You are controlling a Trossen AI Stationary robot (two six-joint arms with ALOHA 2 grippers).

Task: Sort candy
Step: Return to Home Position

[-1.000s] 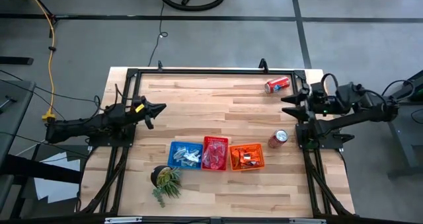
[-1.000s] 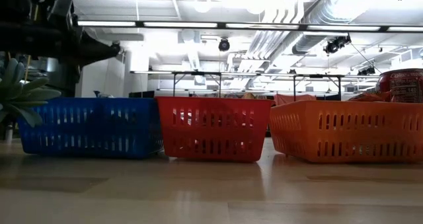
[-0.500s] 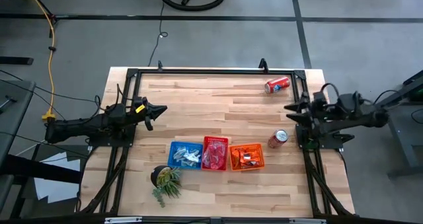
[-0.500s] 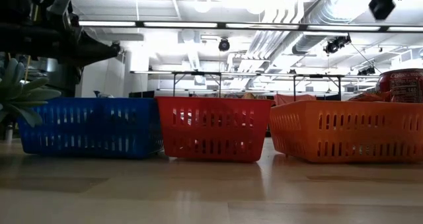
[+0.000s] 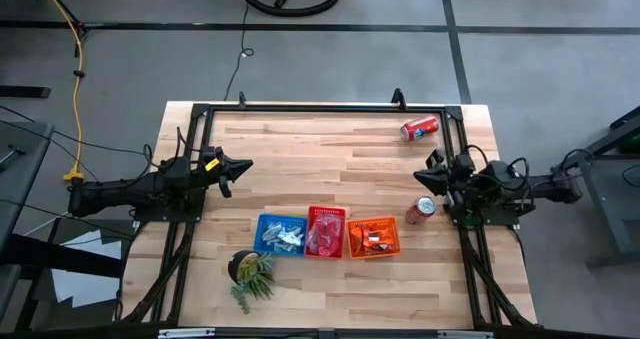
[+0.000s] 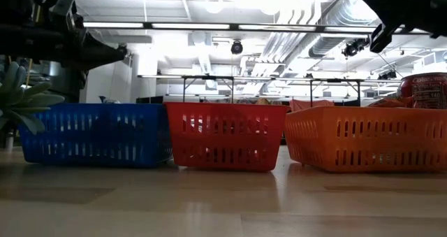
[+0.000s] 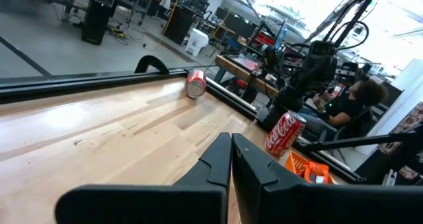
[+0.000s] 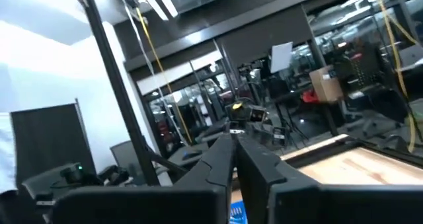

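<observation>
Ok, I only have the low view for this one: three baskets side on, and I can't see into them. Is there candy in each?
Observer: Yes. From above, the blue basket holds white candy packs, the red basket pink-red packs, and the orange basket orange packs.
Operator: Any candy loose on the table?
Observer: None that the high view shows on the table. Outside the baskets are only an upright can, a lying can and a potted plant.
Operator: And the grippers?
Observer: The left gripper is over the table's left side and the right gripper is near the upright can. The wrist views show both shut and empty.
</observation>
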